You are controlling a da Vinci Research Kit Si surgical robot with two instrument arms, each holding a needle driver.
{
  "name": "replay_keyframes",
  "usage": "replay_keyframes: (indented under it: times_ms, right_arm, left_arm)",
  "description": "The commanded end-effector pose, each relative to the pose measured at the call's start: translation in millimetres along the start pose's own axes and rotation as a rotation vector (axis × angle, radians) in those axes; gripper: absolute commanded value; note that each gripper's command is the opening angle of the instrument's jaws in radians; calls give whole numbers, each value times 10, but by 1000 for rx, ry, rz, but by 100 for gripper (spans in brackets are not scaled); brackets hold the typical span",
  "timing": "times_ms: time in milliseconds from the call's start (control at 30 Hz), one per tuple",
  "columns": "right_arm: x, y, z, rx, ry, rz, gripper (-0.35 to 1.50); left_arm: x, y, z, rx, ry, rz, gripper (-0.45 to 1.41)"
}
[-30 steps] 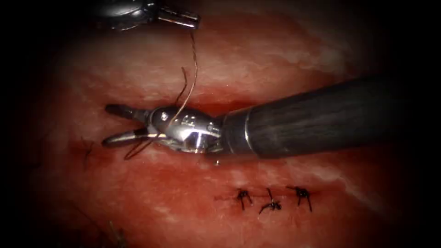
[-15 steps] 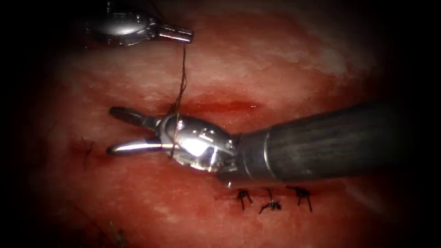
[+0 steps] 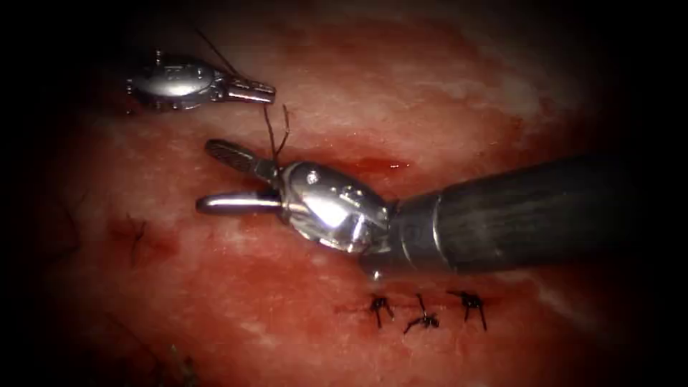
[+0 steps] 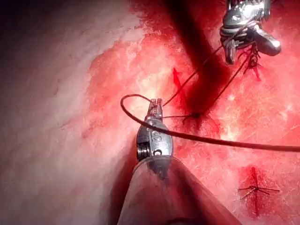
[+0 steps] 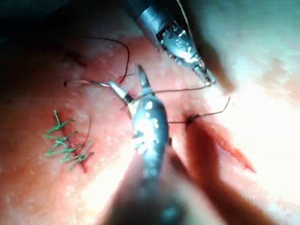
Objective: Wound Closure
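Three finished dark stitch knots in row, below and right of open cut.

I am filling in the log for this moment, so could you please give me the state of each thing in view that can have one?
left tool: shut on the thread.
right tool: open, holding nothing.
thread: runs from the left tool down to the right tool's wrist.
cut: open, red fluid in it.
three knots: tied, ends cut short.

Both tools are shiny polished metal; the right shaft looks matt dark; the tissue glistens wet.
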Motion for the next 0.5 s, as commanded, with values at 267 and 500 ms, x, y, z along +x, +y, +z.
replay_keyframes:
  times_ms: [267, 500]
  right_arm:
    - [-11, 36, -20, -138, 45, 4, 86]
    - [-24, 54, -30, -285, 45, 44, 86]
  left_arm:
    - [-33, 25, 2, 15, -16, -23, -45]
    - [-44, 54, -1, 1, -25, -27, -45]
